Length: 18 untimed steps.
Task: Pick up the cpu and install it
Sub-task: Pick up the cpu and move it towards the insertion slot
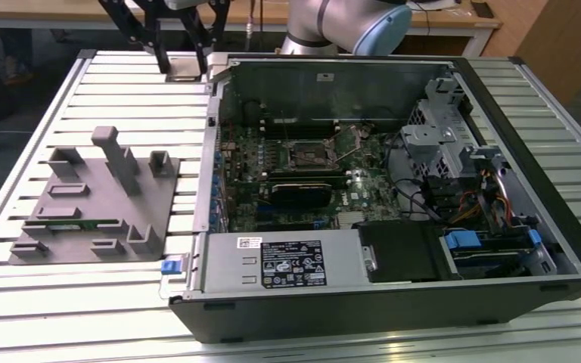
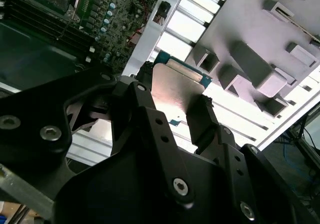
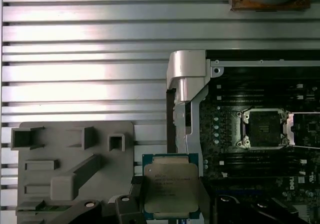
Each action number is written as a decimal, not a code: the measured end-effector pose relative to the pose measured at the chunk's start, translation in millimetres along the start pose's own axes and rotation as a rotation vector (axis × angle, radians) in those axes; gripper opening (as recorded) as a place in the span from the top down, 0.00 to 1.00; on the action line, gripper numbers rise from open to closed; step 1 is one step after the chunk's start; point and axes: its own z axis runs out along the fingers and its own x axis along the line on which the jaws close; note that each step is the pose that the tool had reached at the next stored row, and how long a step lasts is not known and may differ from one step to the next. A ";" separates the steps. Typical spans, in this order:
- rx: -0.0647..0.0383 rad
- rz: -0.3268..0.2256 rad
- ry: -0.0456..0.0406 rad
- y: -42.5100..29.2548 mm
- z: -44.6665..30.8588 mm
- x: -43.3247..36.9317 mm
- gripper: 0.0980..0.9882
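On exterior view's left, grey tray (image 1: 94, 200) sits on slatted table (image 1: 119, 98), green strip (image 1: 73, 221) in one slot. Past tray's far edge, gripper (image 1: 184, 68) hangs over table, just beside computer case (image 1: 371, 310) corner. In both wrist views, fingers (image 2: 200, 116) clamp cpu (image 2: 175, 86) by opposite edges, chip above table between tray and case. On exterior view's right, case lies open; cpu not yet in motherboard socket (image 1: 306, 155).

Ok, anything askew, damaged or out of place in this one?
Nothing stands out. The gripper is shut on the cpu, holding it flat by two opposite edges, with no visible damage to its metal top. The socket on the motherboard sits open and empty.
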 end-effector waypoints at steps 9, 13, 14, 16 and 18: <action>0.000 -0.003 0.0002 6.7 0.9 -9.5 0.52; 0.000 -0.006 0.0003 13.2 1.8 -19.2 0.52; 0.000 -0.006 0.0003 14.0 1.9 -20.4 0.52; 0.000 -0.007 0.0003 15.8 2.2 -22.8 0.52; 0.000 -0.007 0.0004 17.6 2.4 -24.9 0.52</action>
